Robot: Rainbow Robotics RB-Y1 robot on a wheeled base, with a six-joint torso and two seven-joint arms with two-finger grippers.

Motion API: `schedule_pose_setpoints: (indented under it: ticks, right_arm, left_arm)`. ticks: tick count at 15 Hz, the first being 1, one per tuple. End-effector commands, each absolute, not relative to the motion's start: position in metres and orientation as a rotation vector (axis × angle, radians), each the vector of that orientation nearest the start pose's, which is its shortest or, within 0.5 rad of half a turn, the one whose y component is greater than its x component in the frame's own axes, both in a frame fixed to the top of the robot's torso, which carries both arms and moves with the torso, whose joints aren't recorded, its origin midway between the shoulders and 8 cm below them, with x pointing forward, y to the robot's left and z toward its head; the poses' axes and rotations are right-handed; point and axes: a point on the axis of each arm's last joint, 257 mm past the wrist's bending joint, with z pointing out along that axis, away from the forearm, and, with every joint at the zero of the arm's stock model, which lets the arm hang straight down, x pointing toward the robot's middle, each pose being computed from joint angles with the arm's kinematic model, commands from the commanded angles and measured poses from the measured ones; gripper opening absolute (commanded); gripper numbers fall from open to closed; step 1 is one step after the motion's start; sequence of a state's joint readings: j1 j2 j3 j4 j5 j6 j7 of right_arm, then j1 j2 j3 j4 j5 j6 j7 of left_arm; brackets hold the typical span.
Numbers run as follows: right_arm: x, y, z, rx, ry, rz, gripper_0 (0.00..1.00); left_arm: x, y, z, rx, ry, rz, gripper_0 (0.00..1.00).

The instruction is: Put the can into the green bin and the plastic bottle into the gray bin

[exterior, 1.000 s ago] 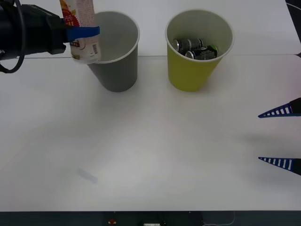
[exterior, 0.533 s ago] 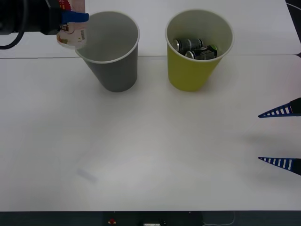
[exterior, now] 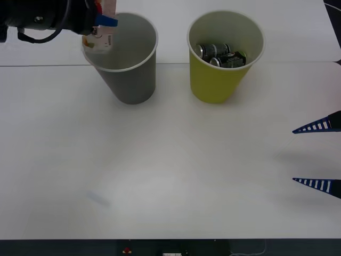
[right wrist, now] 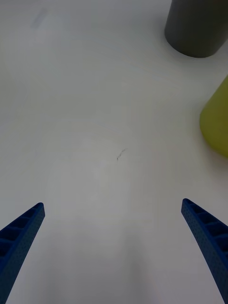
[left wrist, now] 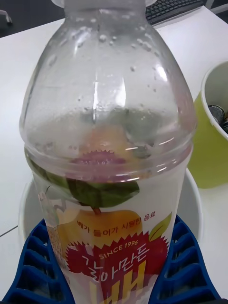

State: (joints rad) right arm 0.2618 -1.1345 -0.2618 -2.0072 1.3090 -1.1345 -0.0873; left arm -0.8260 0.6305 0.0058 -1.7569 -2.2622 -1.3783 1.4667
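Over the near-left rim of the gray bin (exterior: pixel 127 58), plastic bottle (exterior: pixel 101 33) held tilted in the left gripper (exterior: pixel 104 21), blue fingers (left wrist: pixel 183 266) clamped on either side of the label. Base of bottle just at or above the pale rim; over the mouth. Ready to let go now, so the bottle drops into the bin. Green bin (exterior: pixel 224 53) just beside, cans (exterior: pixel 219 54) already inside. Right gripper (exterior: pixel 317 154) parked at the table's right edge, fingers spread wide, holding nothing.
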Motion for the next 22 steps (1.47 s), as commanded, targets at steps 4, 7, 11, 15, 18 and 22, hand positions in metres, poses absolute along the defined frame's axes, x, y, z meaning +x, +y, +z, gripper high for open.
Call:
schedule_pose_setpoints:
  ticks: [4, 7, 11, 15, 18, 22]
  right_arm:
    - [0.341, -0.286, -0.167, -1.634, 1.596, 0.209, 1.0]
    - [0.341, -0.286, -0.167, -1.634, 1.596, 0.209, 1.0]
    - [0.341, -0.286, -0.167, -1.634, 1.596, 0.209, 1.0]
    - [0.341, -0.286, -0.167, -1.634, 1.596, 0.209, 1.0]
    - [0.341, -0.286, -0.167, -1.634, 1.596, 0.209, 1.0]
    - [0.341, -0.286, -0.167, -1.634, 1.596, 0.209, 1.0]
  left_arm:
    - [0.594, 0.147, 0.021, 0.681, 1.972, -0.199, 0.6]
    - [0.599, 0.151, 0.02, 0.768, 1.93, -0.102, 1.0]
    - [0.582, 0.14, 0.029, 0.81, 1.899, -0.152, 1.0]
    - [0.548, 0.145, 0.039, 0.923, 1.825, -0.278, 1.0]
    - [0.516, 0.147, 0.037, 0.979, 1.769, -0.427, 1.0]
    - [0.479, 0.162, 0.029, 1.068, 1.717, -0.535, 1.0]
